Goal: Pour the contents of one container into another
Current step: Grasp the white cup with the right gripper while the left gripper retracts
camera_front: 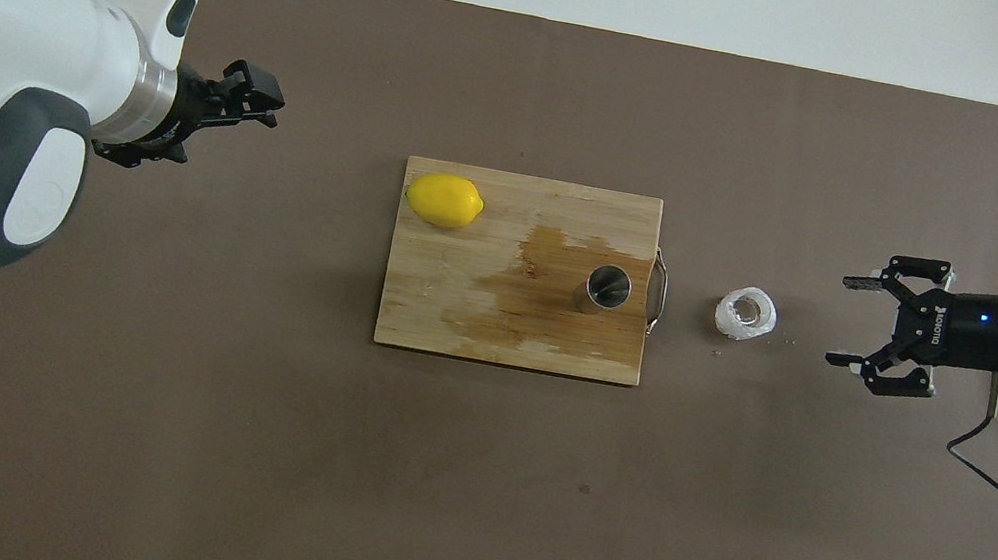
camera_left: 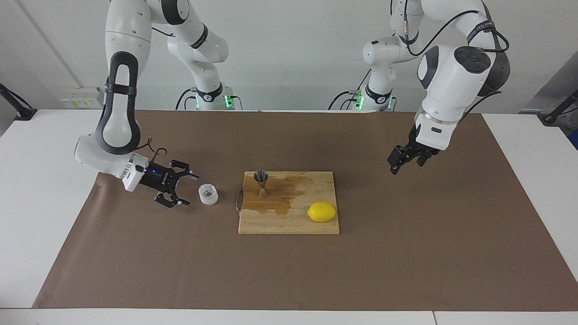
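Your right gripper [camera_left: 186, 189] hangs spread, level with the cup [camera_left: 208, 194] just ahead, untouched; jigger [camera_left: 262, 183] farther on. Left gripper [camera_left: 397, 163] moves, wide open.

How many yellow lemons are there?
1. The yellow lemon lies on the wooden cutting board, at the corner toward the left arm's end, farther from the robots than the metal jigger. None looks hidden.

Shiny metal jigger [camera_left: 261, 183] on wet-stained wooden board [camera_left: 289, 221].
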You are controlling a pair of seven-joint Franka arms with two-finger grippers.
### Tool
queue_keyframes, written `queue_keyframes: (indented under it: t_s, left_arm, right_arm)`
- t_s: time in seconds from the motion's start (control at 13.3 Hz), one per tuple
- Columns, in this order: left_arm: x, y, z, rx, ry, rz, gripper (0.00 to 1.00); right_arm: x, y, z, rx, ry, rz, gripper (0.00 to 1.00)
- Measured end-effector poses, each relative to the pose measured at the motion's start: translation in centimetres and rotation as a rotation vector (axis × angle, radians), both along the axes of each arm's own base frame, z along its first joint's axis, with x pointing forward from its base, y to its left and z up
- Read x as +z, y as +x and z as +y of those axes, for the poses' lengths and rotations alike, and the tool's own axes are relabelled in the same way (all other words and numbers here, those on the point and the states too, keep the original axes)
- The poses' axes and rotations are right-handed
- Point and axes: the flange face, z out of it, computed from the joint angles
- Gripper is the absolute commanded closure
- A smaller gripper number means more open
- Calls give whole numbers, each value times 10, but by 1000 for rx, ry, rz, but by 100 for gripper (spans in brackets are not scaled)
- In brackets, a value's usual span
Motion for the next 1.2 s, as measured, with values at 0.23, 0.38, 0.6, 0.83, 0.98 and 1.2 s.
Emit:
queue_keyframes:
  t_s: [0.23, 0.38, 0.6, 0.83, 0.98, 1.2]
  left_arm:
    - [7, 1, 40, -94, 22, 8, 0]
    - [14, 1, 61, -120, 34, 15, 0]
    - [33, -8, 89, -160, 52, 21, 0]
    - [55, -21, 99, -178, 48, 13, 0]
    - [66, -30, 100, -184, 43, 21, 0]
    - [96, -36, 95, -200, 38, 15, 0]
  right_arm:
    - [-8, 2, 12, 9, 7, -11, 0]
    - [-8, 2, 13, 11, 9, -10, 0]
    - [-14, 2, 21, 27, 10, -12, 0]
    - [-18, 2, 29, 27, 12, -11, 0]
    - [-21, 0, 32, 29, 9, -4, 0]
    - [-28, -4, 31, 14, -12, -1, 0]
